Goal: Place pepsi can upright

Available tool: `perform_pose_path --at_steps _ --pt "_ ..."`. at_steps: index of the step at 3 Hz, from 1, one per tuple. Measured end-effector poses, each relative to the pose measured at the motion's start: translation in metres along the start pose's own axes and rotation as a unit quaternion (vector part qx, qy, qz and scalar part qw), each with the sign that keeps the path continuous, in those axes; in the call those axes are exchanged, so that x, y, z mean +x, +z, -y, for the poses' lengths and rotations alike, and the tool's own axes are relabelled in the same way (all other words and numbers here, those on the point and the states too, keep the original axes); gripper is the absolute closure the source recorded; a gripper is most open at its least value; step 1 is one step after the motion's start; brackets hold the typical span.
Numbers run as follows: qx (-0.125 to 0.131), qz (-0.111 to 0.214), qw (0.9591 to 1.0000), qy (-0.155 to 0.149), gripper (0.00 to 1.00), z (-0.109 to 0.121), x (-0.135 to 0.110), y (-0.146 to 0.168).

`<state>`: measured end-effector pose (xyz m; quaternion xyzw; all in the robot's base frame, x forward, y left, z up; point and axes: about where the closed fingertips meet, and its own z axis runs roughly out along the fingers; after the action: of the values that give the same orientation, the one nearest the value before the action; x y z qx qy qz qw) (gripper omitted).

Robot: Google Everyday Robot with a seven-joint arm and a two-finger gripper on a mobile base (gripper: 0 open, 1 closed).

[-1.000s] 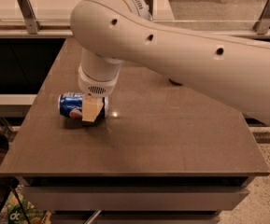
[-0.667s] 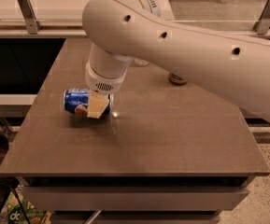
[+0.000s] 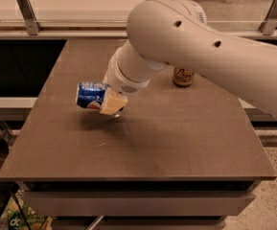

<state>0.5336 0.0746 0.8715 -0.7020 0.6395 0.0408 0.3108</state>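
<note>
The blue pepsi can (image 3: 90, 95) lies on its side in the air, a little above the brown table (image 3: 176, 143), left of centre. My gripper (image 3: 110, 102) is shut on the can's right end; one tan finger (image 3: 113, 104) shows in front of it. The can's shadow falls on the table below. The large white arm reaches in from the right and hides the rest of the gripper.
A gold/tan can (image 3: 183, 76) stands upright on the table behind the arm, right of centre. The table's left edge drops to a dark gap. A glass rail (image 3: 28, 13) runs along the back.
The gripper has lifted the pepsi can off the table and carried it to the right and up. The arm has swung right with it.
</note>
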Motion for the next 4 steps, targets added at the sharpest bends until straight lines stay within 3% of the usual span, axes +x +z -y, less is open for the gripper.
perform_pose_path --at_steps 3,4 --pt "0.010 0.005 0.9998 -0.017 1.00 0.004 -0.003 -0.016" --pt "0.010 0.010 0.9994 -0.033 1.00 0.003 -0.012 -0.049"
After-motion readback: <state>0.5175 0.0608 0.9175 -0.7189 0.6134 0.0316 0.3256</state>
